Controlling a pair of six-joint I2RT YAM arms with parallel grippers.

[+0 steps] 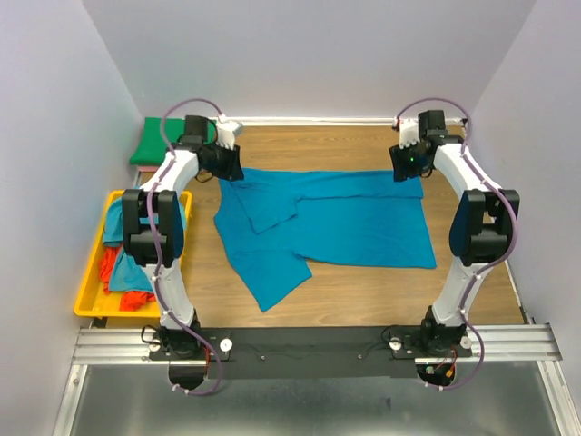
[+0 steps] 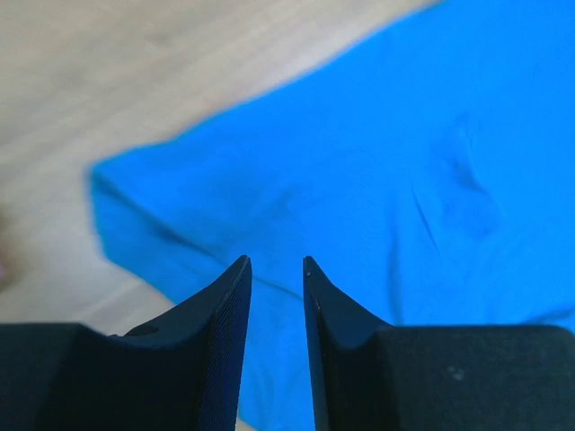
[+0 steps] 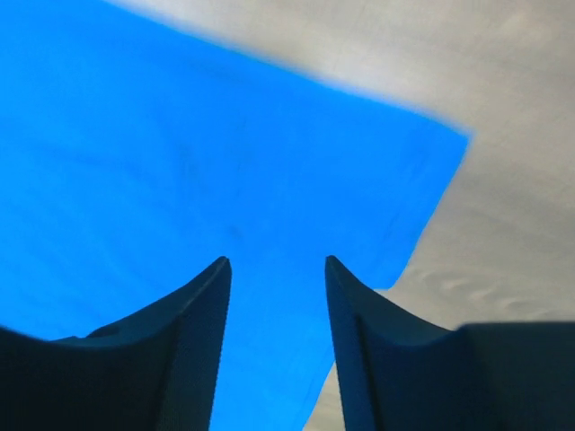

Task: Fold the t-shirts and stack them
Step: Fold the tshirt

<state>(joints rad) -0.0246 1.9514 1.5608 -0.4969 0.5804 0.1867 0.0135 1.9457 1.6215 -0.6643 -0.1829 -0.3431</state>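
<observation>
Several heaped shirts (image 1: 123, 268): teal and orange-red, in the yellow tray (image 1: 86, 307) at near left; unfolded, I judge.
Teal t-shirt (image 1: 345, 227): mid-table, spread flat, long axis left to right, one flap reaching toward me.
Left gripper (image 2: 277, 262): released, empty, over its far left corner.
Right gripper (image 3: 277, 262): released, empty, over its far right corner.
Green shirt (image 1: 150, 145): folded, far left corner; I judge stacking barely begun.

No writing, label, brand, number or sign can be read in any of the views. The teal-blue t-shirt (image 1: 345, 222) spread across the middle of the table (image 1: 381, 292) shows only plain cloth, from above and in both wrist views.
</observation>
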